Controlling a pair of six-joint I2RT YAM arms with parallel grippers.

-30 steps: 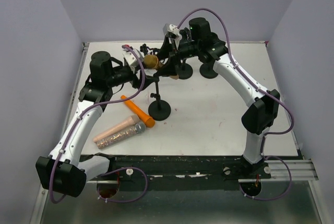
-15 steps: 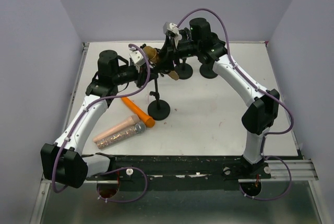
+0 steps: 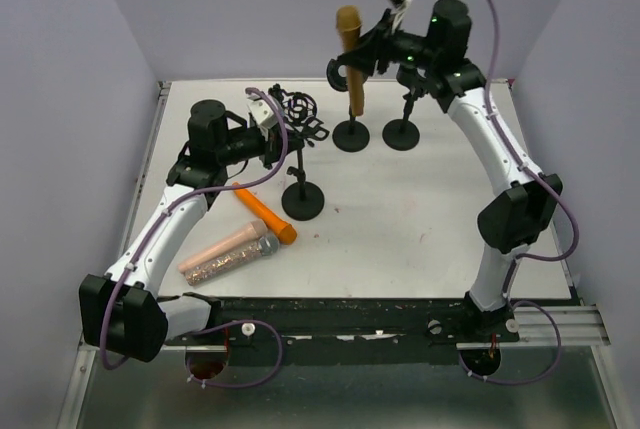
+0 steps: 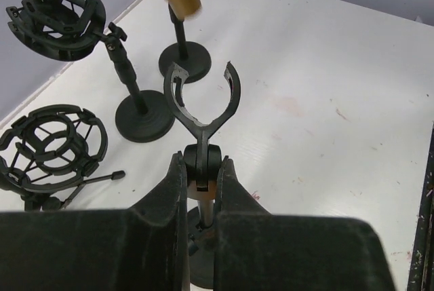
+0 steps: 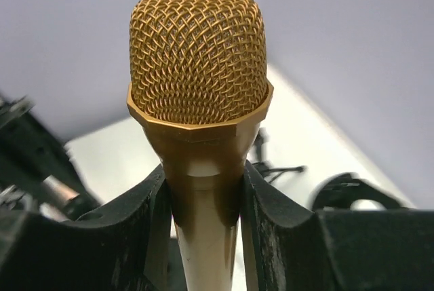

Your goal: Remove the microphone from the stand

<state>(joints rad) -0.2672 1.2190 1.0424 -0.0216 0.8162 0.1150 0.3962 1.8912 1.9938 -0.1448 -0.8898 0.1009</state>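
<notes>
Gold mic (image 5: 196,67) sits upright in the R gripper (image 5: 203,203), mesh head up, both pads (image 5: 268,216) pressed against the handle just under the head, so jaws part-closed w/ the body filling the gap. From overhead the R gripper (image 3: 347,71) holds the mic (image 3: 349,37) high over the far side of the table (image 3: 420,229), well apart from the stand (image 3: 304,202). L gripper (image 4: 200,176) is nearly closed, fingers (image 4: 173,189) pinching the stand's (image 4: 201,98) post right at the swivel under the U-shaped clip; clip's prongs point sideways, away from the gripper. Two shock mounts (image 4: 57,13) on their own bases stand beside it. Nearer the arms an orange mic (image 3: 265,213) and a pink mic (image 3: 228,241) lie flat on the table.
</notes>
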